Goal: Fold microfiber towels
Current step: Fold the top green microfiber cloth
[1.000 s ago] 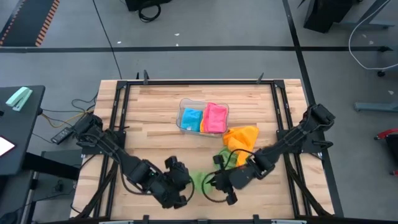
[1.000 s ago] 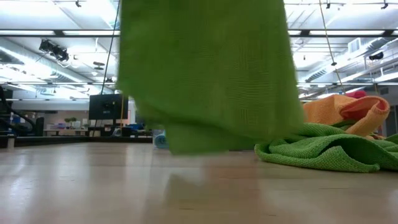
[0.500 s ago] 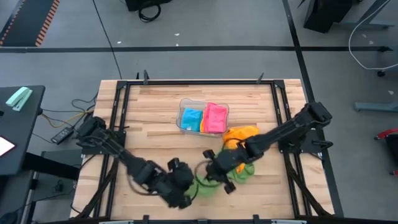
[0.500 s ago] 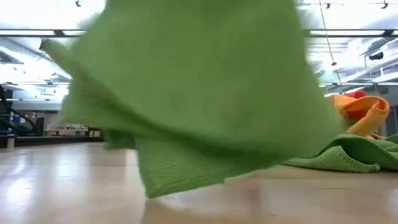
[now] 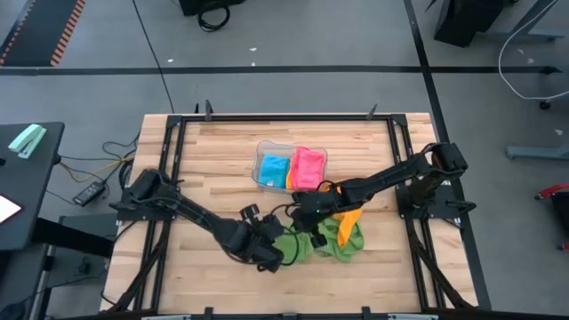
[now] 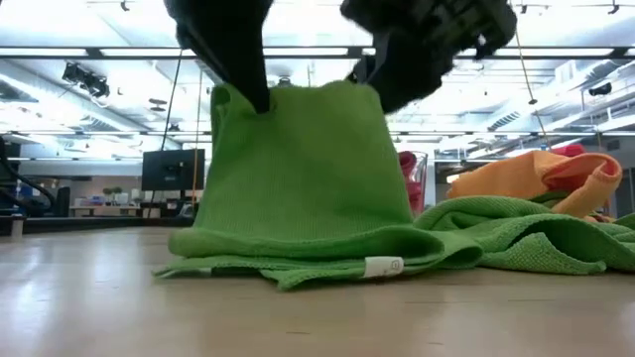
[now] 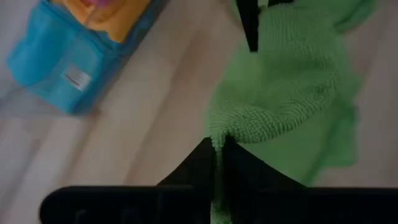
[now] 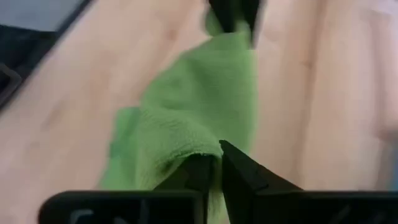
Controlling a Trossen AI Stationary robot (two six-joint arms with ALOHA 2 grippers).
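Green microfiber towel (image 6: pixel 298 188), half folded, hangs at the low view's centre from two pinched top corners: left gripper (image 6: pixel 260 99) and right gripper (image 6: pixel 372 94) clamp it; lower edge rests on the table (image 6: pixel 99 297).

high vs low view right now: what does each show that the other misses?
High only: the whole clear tray holding folded blue and pink towels, both whole arms, the table frame. Low only: the white label on the green towel's folded edge, plus the room behind. Both: the green towel pinched by the left gripper and right gripper, with the orange towel beside it.
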